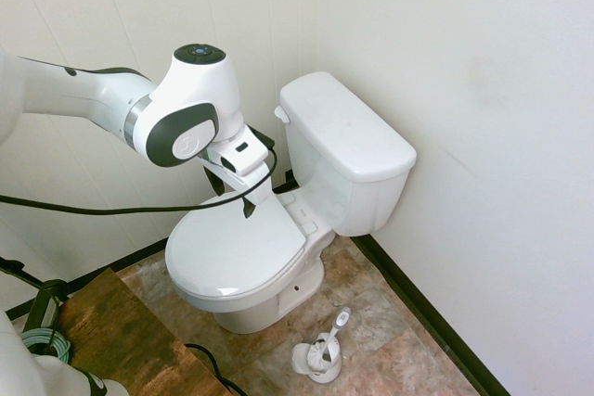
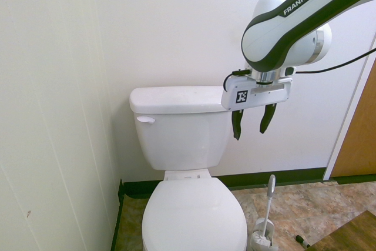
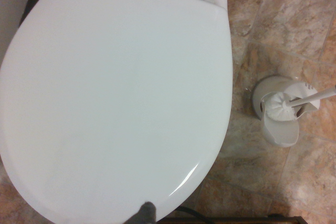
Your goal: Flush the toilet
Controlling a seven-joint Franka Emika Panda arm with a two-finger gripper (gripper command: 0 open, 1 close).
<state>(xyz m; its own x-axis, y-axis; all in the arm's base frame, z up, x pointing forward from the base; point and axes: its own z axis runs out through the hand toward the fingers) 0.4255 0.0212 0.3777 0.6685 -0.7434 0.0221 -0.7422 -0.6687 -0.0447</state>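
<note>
Where walls meet, brown stone-look floor (image 1: 390, 322)

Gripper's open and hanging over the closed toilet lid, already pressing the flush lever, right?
Not pressing. The gripper is open above the closed lid, but the second exterior view shows the flush lever untouched on the tank's opposite front corner, well clear of the fingers. The rest stands.

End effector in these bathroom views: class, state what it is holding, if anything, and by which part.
Nothing is held. The end effector hangs open and empty above the closed lid of the toilet, clear of the flush lever.
</note>
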